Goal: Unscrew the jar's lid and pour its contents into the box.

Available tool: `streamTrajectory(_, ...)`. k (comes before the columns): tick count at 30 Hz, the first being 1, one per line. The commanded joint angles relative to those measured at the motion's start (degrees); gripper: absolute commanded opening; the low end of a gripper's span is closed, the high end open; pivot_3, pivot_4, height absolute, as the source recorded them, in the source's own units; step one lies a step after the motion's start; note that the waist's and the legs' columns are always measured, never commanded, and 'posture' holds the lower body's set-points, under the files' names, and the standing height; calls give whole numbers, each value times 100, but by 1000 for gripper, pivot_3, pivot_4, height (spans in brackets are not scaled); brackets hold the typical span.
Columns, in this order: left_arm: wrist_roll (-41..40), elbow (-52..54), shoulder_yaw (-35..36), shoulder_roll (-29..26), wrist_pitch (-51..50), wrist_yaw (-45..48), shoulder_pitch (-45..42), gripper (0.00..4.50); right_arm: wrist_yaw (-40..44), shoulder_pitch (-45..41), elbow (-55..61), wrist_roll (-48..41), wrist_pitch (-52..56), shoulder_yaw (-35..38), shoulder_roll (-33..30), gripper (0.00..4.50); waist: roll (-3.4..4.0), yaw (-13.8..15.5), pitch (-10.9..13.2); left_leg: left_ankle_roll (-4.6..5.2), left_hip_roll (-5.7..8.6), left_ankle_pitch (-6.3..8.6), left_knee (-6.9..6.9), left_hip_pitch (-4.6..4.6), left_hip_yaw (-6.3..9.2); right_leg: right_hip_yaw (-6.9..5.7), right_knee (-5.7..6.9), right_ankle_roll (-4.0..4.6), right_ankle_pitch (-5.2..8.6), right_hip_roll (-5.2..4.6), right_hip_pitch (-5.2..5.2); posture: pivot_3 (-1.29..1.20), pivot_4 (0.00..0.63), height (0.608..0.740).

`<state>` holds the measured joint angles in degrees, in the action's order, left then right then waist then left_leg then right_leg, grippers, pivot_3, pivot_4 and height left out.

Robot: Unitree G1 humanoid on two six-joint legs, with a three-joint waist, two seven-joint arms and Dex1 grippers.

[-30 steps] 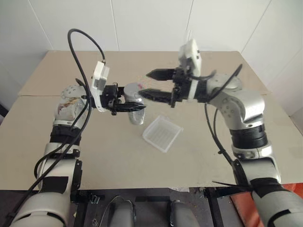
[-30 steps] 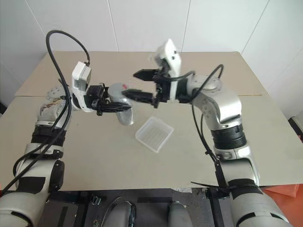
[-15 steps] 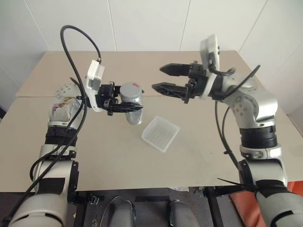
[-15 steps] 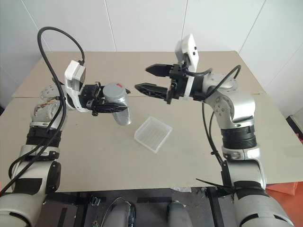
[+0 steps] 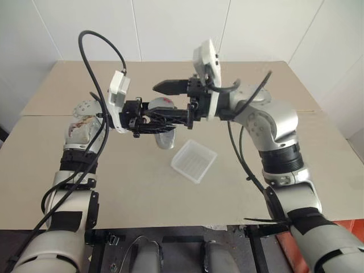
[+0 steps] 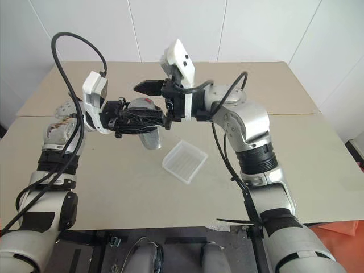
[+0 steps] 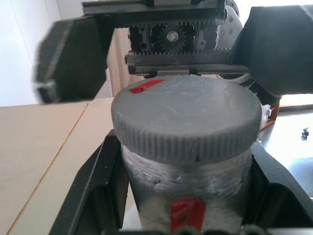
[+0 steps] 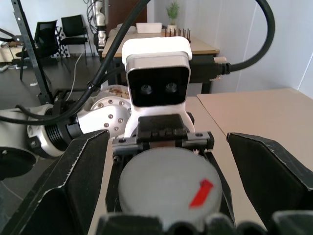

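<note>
White panelled walls (image 5: 182, 28) are seen behind the scene, with a seam running down between panels. In the right wrist view a wider room is glimpsed: black chairs (image 8: 63, 29) on a dark floor, a further desk (image 8: 166, 41), and a potted plant (image 8: 172, 10) set on it. The work is carried out over a broad beige table (image 5: 273, 187), matte and bare apart from a joint line crossing it from side to side.

The box (image 5: 194, 160) is laid flat on the table near its middle, tilted cornerwise, its ribbed bottom visible. The jar (image 5: 161, 122) is held in the air above the table, just beside and above the box, held roughly upright with its capped end turned upward. It is clamped around its body by the left gripper (image 5: 152, 122). The lid (image 7: 186, 122) is seated on the jar, marked with a red patch. The right gripper (image 5: 165, 102) is spread wide, its fingers (image 8: 63, 186) placed either side of the lid without visible contact.
</note>
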<state>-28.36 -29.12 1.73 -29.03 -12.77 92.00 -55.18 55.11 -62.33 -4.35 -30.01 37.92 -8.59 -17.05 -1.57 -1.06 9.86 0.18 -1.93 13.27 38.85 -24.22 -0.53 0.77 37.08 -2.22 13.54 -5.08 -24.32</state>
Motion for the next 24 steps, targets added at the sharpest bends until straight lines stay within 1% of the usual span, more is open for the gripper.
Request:
streamTrajectory(1,-64,212,81,-54,14,25,-27,2483,84,-180,-117,119,-203,-16,70,4474,0,0,0,0,0,0,0,0,0,0,0,0,0,0,0,0,150,740)
streamTrajectory(6,-80,276,93,-72,-6,10,21,2483,128,-261,-383,275,-267,-25,185,4474,0,-3,0,0,0,0,0,0,0,0,0,0,0,0,-1,0,150,740)
streamTrajectory(13,-105,357,108,-118,-39,0,90,2483,128,-188,-548,340,-283,199,13,4474,0,-2,0,0,0,0,0,0,0,0,1,0,0,0,0,0,150,740)
streamTrajectory(17,-120,387,92,-116,-62,-14,99,2483,220,37,-467,262,-283,449,-359,4474,0,14,0,0,0,0,0,0,1,0,0,0,0,-1,0,0,150,740)
streamTrajectory(24,-126,383,73,-107,-68,0,80,2483,219,442,-183,166,-209,596,-819,4474,0,13,0,0,0,0,0,-1,0,-1,0,0,0,-1,1,0,150,740)
